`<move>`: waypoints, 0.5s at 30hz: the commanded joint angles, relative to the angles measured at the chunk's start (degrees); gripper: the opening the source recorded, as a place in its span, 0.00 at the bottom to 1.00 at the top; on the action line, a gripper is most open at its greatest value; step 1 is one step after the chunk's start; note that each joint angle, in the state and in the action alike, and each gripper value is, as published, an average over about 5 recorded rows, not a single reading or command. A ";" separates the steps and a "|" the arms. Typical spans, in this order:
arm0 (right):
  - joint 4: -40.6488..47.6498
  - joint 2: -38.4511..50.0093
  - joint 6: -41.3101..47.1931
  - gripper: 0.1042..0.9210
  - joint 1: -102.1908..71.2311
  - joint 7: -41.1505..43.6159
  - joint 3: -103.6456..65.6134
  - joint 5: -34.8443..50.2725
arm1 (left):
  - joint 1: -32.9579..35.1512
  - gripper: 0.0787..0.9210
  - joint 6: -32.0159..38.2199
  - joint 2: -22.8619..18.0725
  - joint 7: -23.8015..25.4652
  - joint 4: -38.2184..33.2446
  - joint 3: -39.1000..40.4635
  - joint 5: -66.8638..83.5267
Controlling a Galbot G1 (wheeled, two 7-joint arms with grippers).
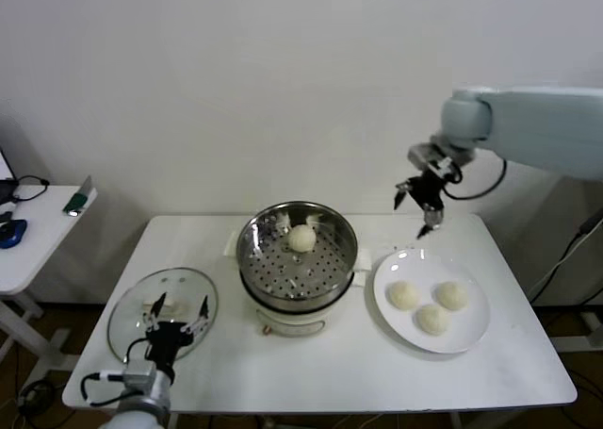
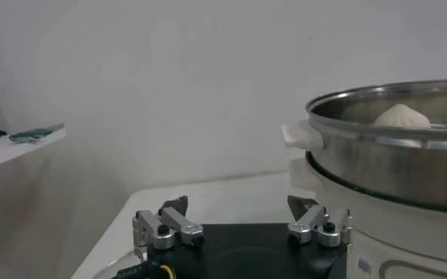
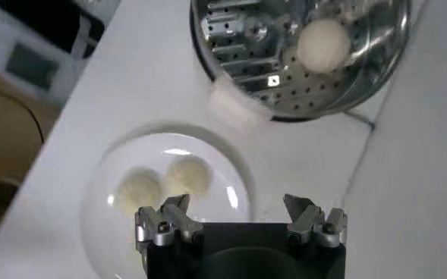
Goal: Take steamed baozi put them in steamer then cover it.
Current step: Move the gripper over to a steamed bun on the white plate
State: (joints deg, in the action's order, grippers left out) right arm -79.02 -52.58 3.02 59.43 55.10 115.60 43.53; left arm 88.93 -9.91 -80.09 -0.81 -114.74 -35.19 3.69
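On the white bench (image 1: 330, 372), 1 baozi (image 1: 301, 239) sits on the perforated tray of the steamer (image 1: 297, 259); 3 more buns (image 1: 431, 306) rest on the white plate (image 1: 471, 339) to its right; the right gripper (image 1: 421, 206) hangs spread and empty above the plate's far edge; the left gripper (image 1: 175, 314), also spread, hovers over the glass cover (image 1: 132, 311) lying flat left of the steamer.

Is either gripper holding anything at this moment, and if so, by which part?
Nothing is held. The right gripper hangs open above the plate with three baozi; the left gripper sits open over the cover, not gripping its handle.
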 commanded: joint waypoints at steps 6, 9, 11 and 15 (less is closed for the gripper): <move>-9.99 8.04 16.63 0.88 -11.97 -14.19 -2.50 -6.06 | 0.63 0.88 0.48 -0.11 -0.18 -0.36 -0.43 0.31; -7.75 7.84 17.50 0.88 -15.93 -15.75 -5.20 -8.36 | 0.79 0.88 0.65 -0.19 -0.20 -0.39 -0.43 0.31; -6.03 7.77 18.01 0.88 -18.69 -16.53 -7.16 -9.34 | 0.82 0.88 0.71 -0.26 -0.24 -0.35 -0.46 0.31; -2.28 7.27 18.73 0.88 -25.24 -17.98 -11.63 -11.07 | 0.88 0.88 0.84 -0.42 -0.30 -0.12 -0.49 0.31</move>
State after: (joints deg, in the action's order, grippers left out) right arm -83.67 -47.09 17.02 46.00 42.42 110.59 36.84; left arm 89.78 -9.09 -80.49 -1.11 -114.95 -35.64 3.95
